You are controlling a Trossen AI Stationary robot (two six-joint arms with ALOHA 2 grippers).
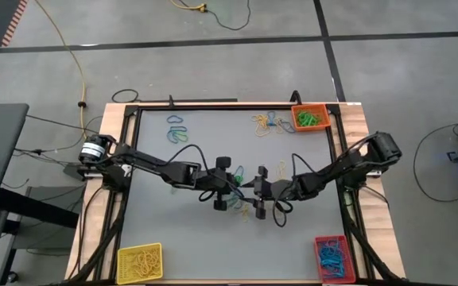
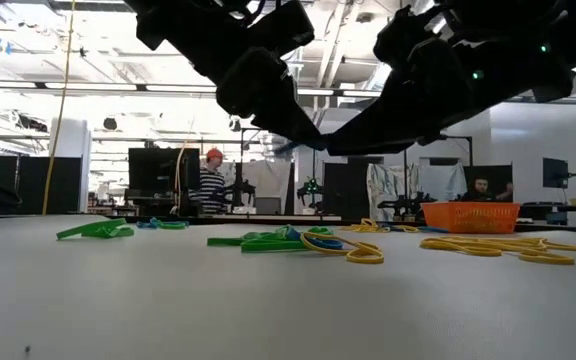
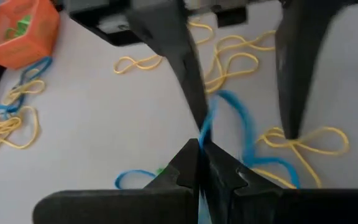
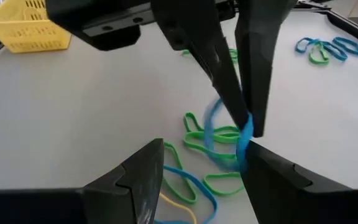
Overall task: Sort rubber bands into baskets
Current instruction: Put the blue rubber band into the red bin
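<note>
Mid-table, the left gripper (image 3: 201, 146) is clenched on a blue rubber band (image 3: 238, 118) lifted above the scattered bands, while the right gripper (image 4: 197, 165) hangs half open just beside it.

— Baskets? 
— Three; orange basket (image 1: 309, 117) at the far right corner, holding green bands; yellow basket (image 1: 139, 263) at the near left corner, holding yellow bands; red basket (image 1: 332, 256) at the near right corner, holding blue ones.

— Rubber bands? 
— Scattered in clusters; green and blue loops (image 1: 176, 129) far left; yellow and blue tangle (image 1: 264, 123) just beside the orange basket; mixed heap (image 4: 213, 146) mid-table; one blue band (image 3: 232, 127) lifted, hanging slack, pinched at one end.
</note>
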